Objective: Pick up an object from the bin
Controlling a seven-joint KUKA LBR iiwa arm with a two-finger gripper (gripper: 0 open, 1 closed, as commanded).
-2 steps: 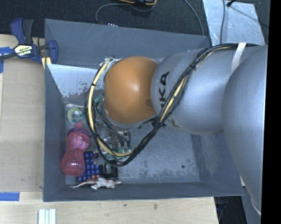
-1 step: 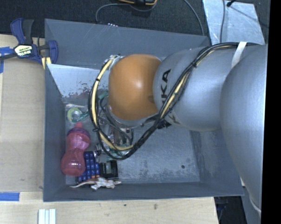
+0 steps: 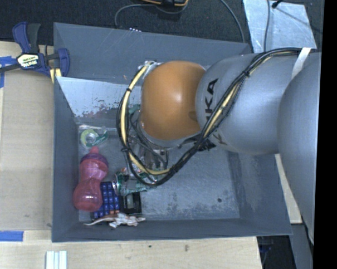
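The gripper [image 3: 140, 168] hangs low, left of the frame's centre, just beside a pink bulbous plastic bottle [image 3: 90, 180] and a blue ridged plastic block [image 3: 107, 198] at lower left. Nothing looks lifted, so the pick seems yet to be made. Whether the gripper is wide or narrow I cannot tell.

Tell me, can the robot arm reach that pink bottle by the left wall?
Probably yes. The pink bottle lies uncovered, with nothing on top of it, and the gripper hangs close beside it. The blue keypad against its lower side may crowd it a little.
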